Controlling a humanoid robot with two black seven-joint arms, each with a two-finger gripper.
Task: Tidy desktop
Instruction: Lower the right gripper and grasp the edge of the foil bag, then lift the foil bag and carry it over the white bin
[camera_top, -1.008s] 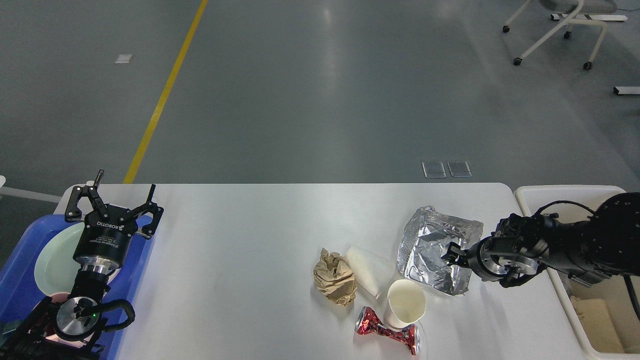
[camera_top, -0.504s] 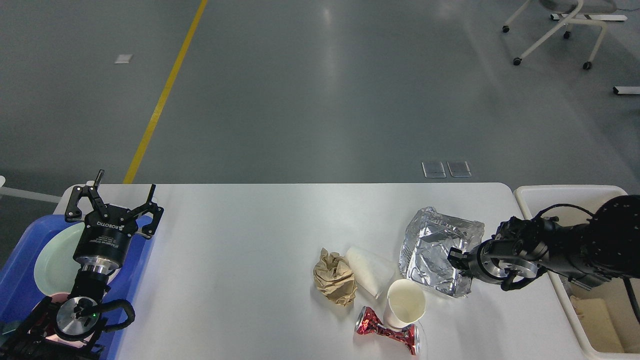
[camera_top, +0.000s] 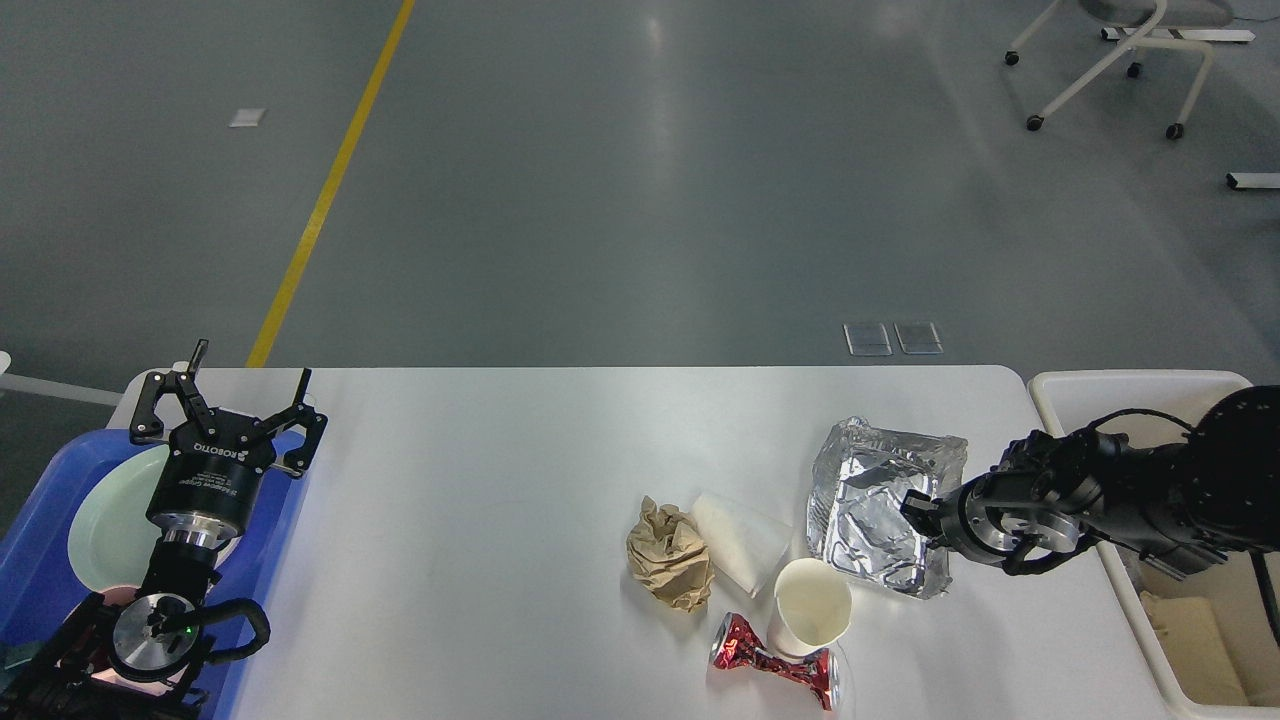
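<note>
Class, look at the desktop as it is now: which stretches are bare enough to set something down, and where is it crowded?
The desktop is bare between the left gripper and the brown paper wad, and along the far edge. It is crowded at right: wad, paper cup, crushed red can and foil tray, with the right gripper at the tray.

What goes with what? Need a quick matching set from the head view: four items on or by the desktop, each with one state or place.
Items
1. foil tray
2. red can
3. paper cup
4. pale plate

States
A. crushed, lying on its side
B. in the blue tray
C. at the right gripper tip
D. upright, open mouth up

Pairs: 1-C, 2-A, 3-D, 4-B
</note>
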